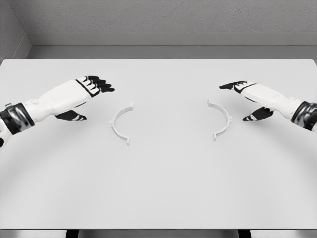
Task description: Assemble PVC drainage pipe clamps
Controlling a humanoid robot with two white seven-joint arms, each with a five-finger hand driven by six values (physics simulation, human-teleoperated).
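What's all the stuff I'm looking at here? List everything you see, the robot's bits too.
Left clamp half: one, white, a thin half-ring lying flat on the table left of the middle, its open side facing right.
Right clamp half: one, white, the matching half-ring right of the middle, its open side facing left, well apart from the other.
Table: one, white, fills most of the view.
Wall: grey, behind the table.
Left hand: one, white with black fingers, spread and holding nothing, beside the left clamp half.
Right hand: one, same colours, fingers spread and holding nothing, beside the right clamp half.
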